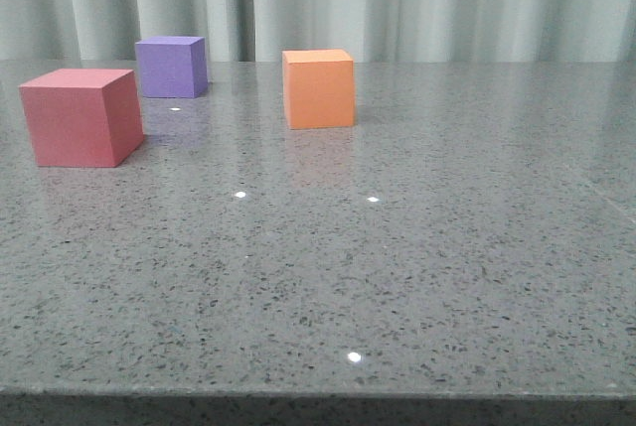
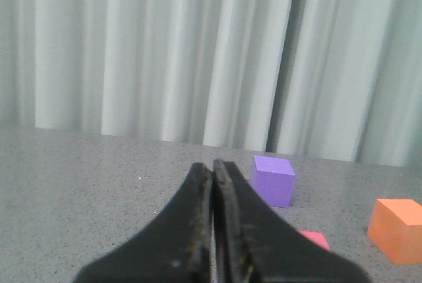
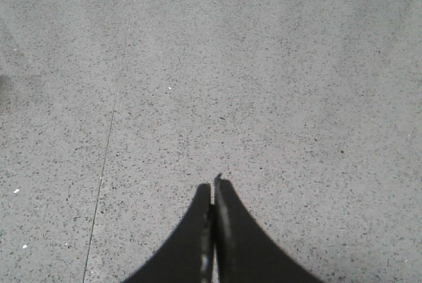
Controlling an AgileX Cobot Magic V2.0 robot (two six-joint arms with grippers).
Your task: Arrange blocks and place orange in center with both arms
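Grey speckled table (image 1: 417, 277), three cubes apart, both arms' jaws closed, empty

1. No readable text, labels, brands, numbers or signs in any view.
2. Pinkish-red cube (image 1: 79, 116), purple cube (image 1: 172, 67), orange cube (image 1: 318, 88): visible faces plain, no markings.
3. Table (image 1: 397, 277): speckled grey surface only, no print.
4. Left gripper (image 2: 212, 190) and right gripper (image 3: 213, 197): plain black fingers, no lettering visible.
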